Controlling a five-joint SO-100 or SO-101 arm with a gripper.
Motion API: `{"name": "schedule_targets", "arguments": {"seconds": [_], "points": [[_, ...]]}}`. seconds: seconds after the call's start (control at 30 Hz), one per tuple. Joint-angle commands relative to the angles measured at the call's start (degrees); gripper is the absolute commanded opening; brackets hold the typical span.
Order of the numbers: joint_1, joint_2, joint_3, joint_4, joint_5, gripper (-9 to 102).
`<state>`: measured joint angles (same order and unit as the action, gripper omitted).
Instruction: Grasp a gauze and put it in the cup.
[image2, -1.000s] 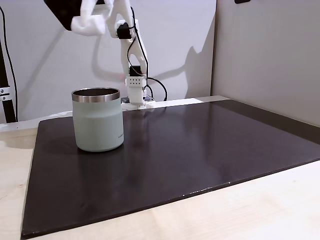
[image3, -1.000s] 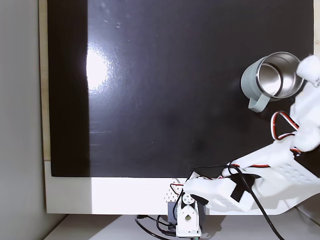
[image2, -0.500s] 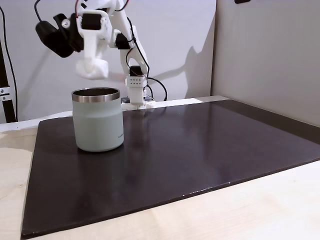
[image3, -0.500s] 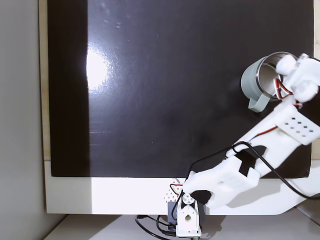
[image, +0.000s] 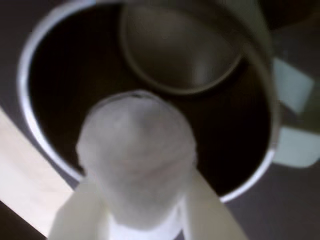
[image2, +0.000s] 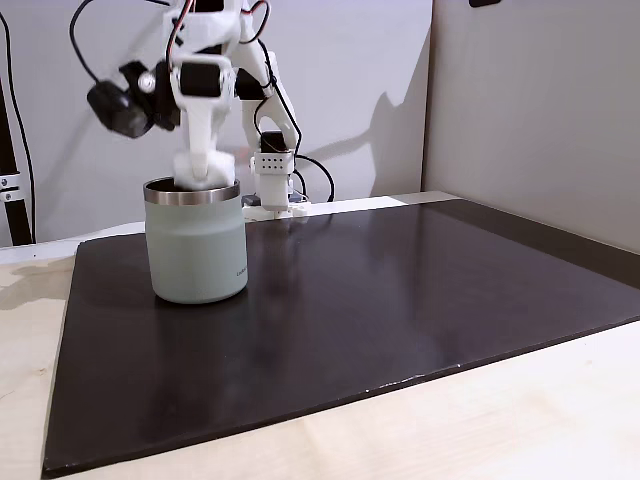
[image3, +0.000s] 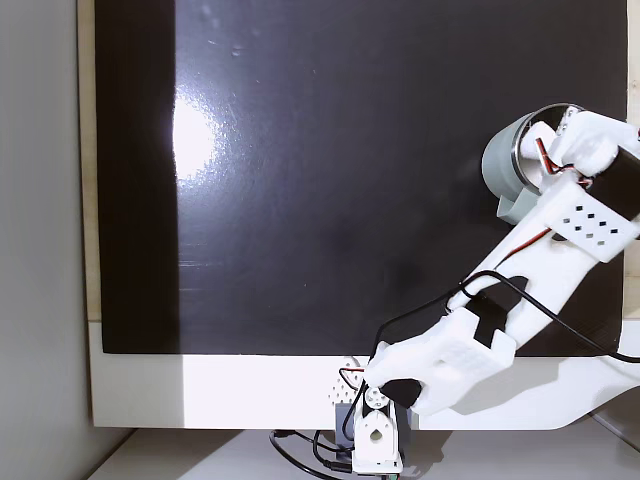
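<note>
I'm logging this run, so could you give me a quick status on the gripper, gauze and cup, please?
Gripper shut on the gauze. Gauze at the rim of the cup, over the opening, not released. Nothing in the way.

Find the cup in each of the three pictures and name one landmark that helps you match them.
Wrist view: the cup spans most of the frame, beneath the gauze.
A fixed view: cup at left on the dark mat.
A fixed view: cup at right edge, under the arm.
Shared landmark: the steel rim.
</note>
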<state>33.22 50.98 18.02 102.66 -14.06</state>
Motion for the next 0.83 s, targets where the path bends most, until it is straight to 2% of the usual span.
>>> {"name": "schedule_targets", "arguments": {"seconds": [0.0,0.1,0.23,0.37,0.8], "points": [[1.1,4.1,-0.3,0.4,-0.7,0],[1.2,5.0,0.3,0.4,-1.1,1],[1.1,6.6,1.2,0.4,-2.5,27],[1.2,7.6,2.3,0.4,-2.7,34],[0.4,9.7,4.5,0.4,-3.1,35]]}}
